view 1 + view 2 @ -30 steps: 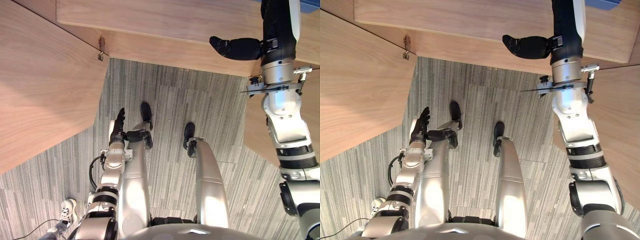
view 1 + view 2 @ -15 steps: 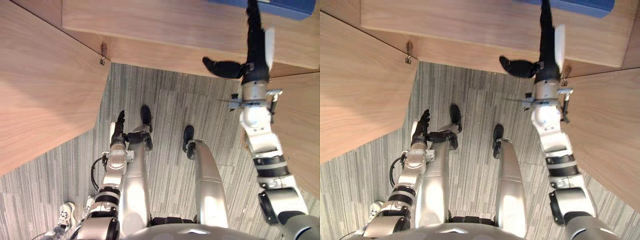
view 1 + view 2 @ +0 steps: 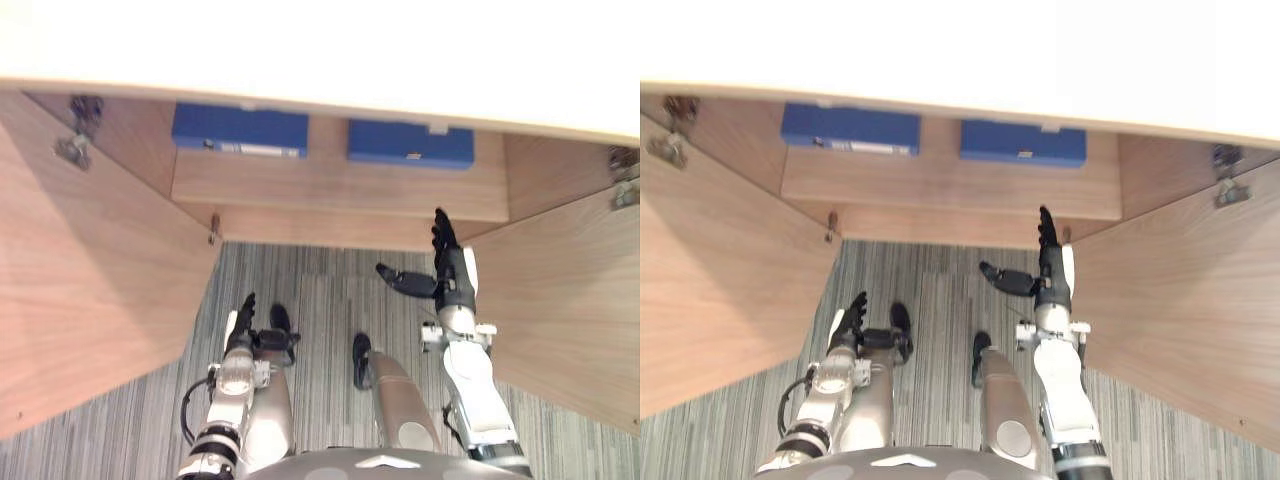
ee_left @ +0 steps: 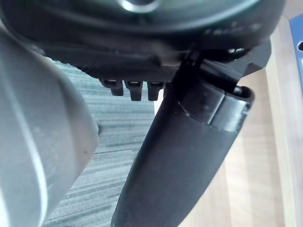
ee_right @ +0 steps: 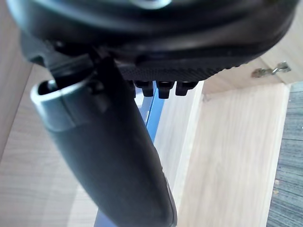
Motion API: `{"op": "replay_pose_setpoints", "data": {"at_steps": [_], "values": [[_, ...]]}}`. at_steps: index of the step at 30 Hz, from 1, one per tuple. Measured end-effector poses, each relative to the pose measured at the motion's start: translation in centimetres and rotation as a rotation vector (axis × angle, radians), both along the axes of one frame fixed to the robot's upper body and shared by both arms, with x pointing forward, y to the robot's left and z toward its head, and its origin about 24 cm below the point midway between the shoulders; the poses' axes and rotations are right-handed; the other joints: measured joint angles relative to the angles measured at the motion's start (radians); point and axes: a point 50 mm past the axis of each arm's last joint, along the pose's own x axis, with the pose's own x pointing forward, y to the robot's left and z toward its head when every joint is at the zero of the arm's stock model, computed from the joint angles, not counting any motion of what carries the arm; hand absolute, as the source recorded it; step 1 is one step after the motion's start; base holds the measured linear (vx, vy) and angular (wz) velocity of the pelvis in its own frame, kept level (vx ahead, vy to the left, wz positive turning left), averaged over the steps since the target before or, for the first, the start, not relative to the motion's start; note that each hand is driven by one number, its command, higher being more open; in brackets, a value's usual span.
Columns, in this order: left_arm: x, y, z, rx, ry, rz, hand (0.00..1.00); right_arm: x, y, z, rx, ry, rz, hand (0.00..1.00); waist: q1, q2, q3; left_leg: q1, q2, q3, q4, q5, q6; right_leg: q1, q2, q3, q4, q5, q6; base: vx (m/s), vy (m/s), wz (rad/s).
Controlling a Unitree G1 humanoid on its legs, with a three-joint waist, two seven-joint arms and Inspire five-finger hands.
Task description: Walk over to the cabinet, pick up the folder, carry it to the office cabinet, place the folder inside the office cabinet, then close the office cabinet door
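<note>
Blue and flat, two folders lie side by side on the wooden shelf (image 3: 340,192) inside the open office cabinet (image 3: 90,280). The left folder (image 3: 240,128) has a pale strip along its front edge; the right folder (image 3: 410,143) looks plainer. The right hand (image 3: 446,268) is raised just below the shelf edge, fingers straight, thumb spread, empty. The left hand (image 3: 243,318) hangs low, fingers relaxed, holding nothing.

The left arm (image 3: 232,378) and right arm (image 3: 472,375) are silver-grey rounded shells with black ring bands. The left robot hand (image 3: 243,318) and right robot hand (image 3: 445,262) are dark. A white panel (image 3: 469,268) sits at the right one's 3 o'clock side. The thumbs (image 5: 109,156) are smooth glossy black.
</note>
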Motion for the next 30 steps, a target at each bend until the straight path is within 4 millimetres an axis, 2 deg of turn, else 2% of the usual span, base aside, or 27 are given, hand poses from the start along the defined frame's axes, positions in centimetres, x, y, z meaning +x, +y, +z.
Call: {"op": "replay_pose_setpoints", "data": {"at_steps": [2,5,6,7,9,11,13,16,21,30], "values": [[-1.2,0.1,-0.9,-0.005,0.054,0.003,1.0,-0.8,0.1,-2.1,0.009,0.093,0.002,1.0,-0.01,0.001,-0.044,0.049,-0.004,0.01,-0.04,0.002,-0.003,0.055,0.0,0.002,-0.072,0.02,0.001,0.19,0.01,-0.1],[-3.3,0.2,-2.8,-0.001,0.179,-0.004,1.0,-2.5,0.0,-6.7,0.009,0.307,0.012,1.0,-0.03,0.003,-0.116,0.145,-0.033,0.027,-0.163,0.04,-0.013,0.155,-0.011,0.006,-0.216,0.072,0.007,0.19,-0.001,-0.05],[-3.6,0.2,-3.1,0.003,0.198,-0.008,1.0,-2.9,0.0,-7.4,0.009,0.343,0.012,1.0,-0.033,0.004,-0.124,0.163,-0.04,0.03,-0.191,0.052,-0.014,0.173,-0.011,0.006,-0.239,0.082,0.007,0.22,-0.031,-0.07],[-4.2,0.3,-3.5,0.012,0.231,-0.015,1.0,-3.8,-0.1,-9.0,0.014,0.424,0.013,1.0,-0.033,0.009,-0.133,0.207,-0.05,0.047,-0.253,0.075,-0.016,0.204,-0.013,0.013,-0.283,0.106,0.008,0.18,-0.03,-0.15],[-4.8,0.5,-3.9,0.012,0.261,-0.014,1.0,-4.8,-0.4,-10.4,0.028,0.499,0.0,1.0,-0.036,0.016,-0.142,0.25,-0.063,0.056,-0.317,0.102,-0.02,0.228,-0.015,0.019,-0.315,0.122,0.01,0.11,-0.011,-0.14],[-5.6,0.8,-4.3,0.001,0.298,0.007,1.0,-6.6,-1.1,-12.4,0.059,0.616,-0.058,1.0,-0.038,0.03,-0.158,0.329,-0.074,0.072,-0.431,0.15,-0.03,0.265,-0.011,0.023,-0.349,0.145,0.008,0.1,0.001,-0.14],[-6.2,1.1,-4.5,0.007,0.322,0.014,1.0,-7.8,-1.5,-13.6,0.08,0.686,-0.097,1.0,-0.039,0.036,-0.171,0.377,-0.076,0.077,-0.496,0.18,-0.038,0.287,-0.007,0.025,-0.365,0.155,0.003,0.04,-0.002,-0.13],[-6.5,1.1,-4.7,0.008,0.337,0.012,1.0,-9.4,-2.2,-14.7,0.121,0.763,-0.157,1.0,-0.043,0.039,-0.199,0.415,-0.081,0.078,-0.572,0.221,-0.041,0.291,0.001,0.027,-0.372,0.157,0.0,-0.02,-0.017,-0.06],[-8.2,0.9,-5.4,-0.006,0.399,0.019,1.0,-10.6,-2.6,-15.3,0.198,0.803,-0.235,1.0,-0.062,0.038,-0.211,0.444,-0.093,0.081,-0.578,0.221,-0.044,0.323,-0.007,0.03,-0.397,0.158,-0.004,-0.1,0.01,-0.03],[-8.8,0.8,-5.7,-0.013,0.422,0.031,1.0,-12.3,-3.1,-16.3,0.343,0.857,-0.396,1.0,-0.06,0.049,-0.231,0.446,-0.108,0.086,-0.579,0.215,-0.035,0.323,-0.015,0.054,-0.405,0.157,-0.003,-0.07,0.04,-0.04]]}}
